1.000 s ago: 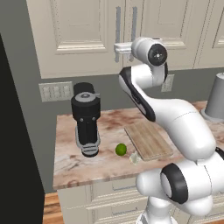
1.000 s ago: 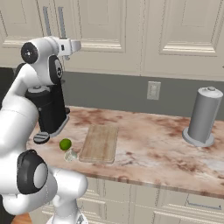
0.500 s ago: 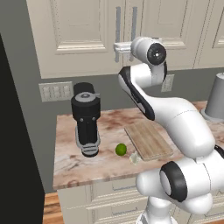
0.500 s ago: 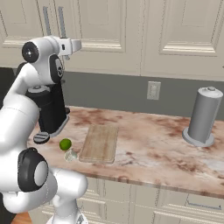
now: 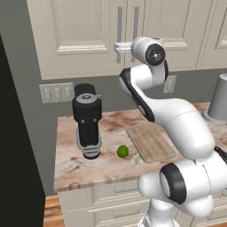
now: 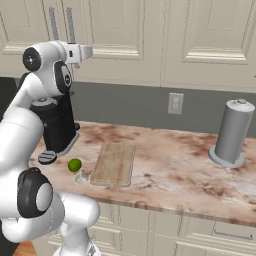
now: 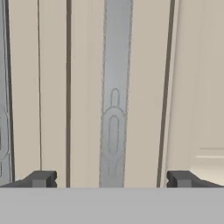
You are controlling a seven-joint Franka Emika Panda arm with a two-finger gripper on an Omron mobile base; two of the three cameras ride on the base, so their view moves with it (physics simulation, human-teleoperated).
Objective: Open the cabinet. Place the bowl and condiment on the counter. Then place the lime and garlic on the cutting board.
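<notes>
Hand (image 7: pixel 112 179) is spread wide, fingertips (image 7: pixel 41 178) well apart, nothing between them. It faces the cabinet (image 5: pixel 84 35) head-on, and a long metal bar handle (image 7: pixel 114 94) runs straight up the gap between the fingers; whether the tips touch the door can't be told. A second handle (image 7: pixel 3 131) is cut off at the edge of the hand view.

Both cabinet doors are shut: cream, raised-panel, two vertical bars side by side at the seam. Bowl and condiment aren't visible, so contents can't be told.

In the base views the hand (image 5: pixel 119 47) sits at the lower end of the handles (image 5: pixel 119 26), its fingers too small to make out.

Below is the table (image 6: pixel 170 165), a pinkish-brown marble slab with white veins. The lime (image 5: pixel 123 151), round and bright green, sits on the table just beside the cutting board (image 5: pixel 150 142), off it. The garlic (image 5: pixel 136 160), a pale lumpy bulb, sits near the lime at the board's front corner, partly blurred. The board is flat, rectangular, with light wood grain.

A black coffee machine (image 5: pixel 88 119) stands left of the lime. A grey cylinder canister (image 6: pixel 231 132) stands far right.
</notes>
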